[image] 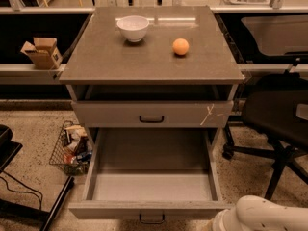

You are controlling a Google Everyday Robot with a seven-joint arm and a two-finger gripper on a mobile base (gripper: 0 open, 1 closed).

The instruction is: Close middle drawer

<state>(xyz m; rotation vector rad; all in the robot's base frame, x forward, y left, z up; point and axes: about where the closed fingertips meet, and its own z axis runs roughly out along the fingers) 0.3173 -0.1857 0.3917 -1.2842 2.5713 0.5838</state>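
Because the middle drawer (144,209) is pulled far out of the cabinet, you can look right down into its long grey tray, and nothing lies in it. Its plain front is at the bottom of the view, with the small black handle (151,219) in the middle. Above it is the top drawer (151,113), pushed in, with a pale cross mark (209,114) on its right end, so that is not the one you want. A white arm (262,214) shows in the bottom right corner, just beside the right end of the open drawer's front. It does not seem to touch the front. The gripper is past the bottom edge, so you cannot tell if it is spread or pressed together. The arm looks low and close, so a flat push on the front would slide the drawer in. I think the closing has not begun. Push straight, near the middle, so that the drawer does not twist. A white bowl (133,28) and an orange (181,46) sit on the cabinet top (154,66), so push softly and do not shake them. A black chair (276,114) stands near on the right.
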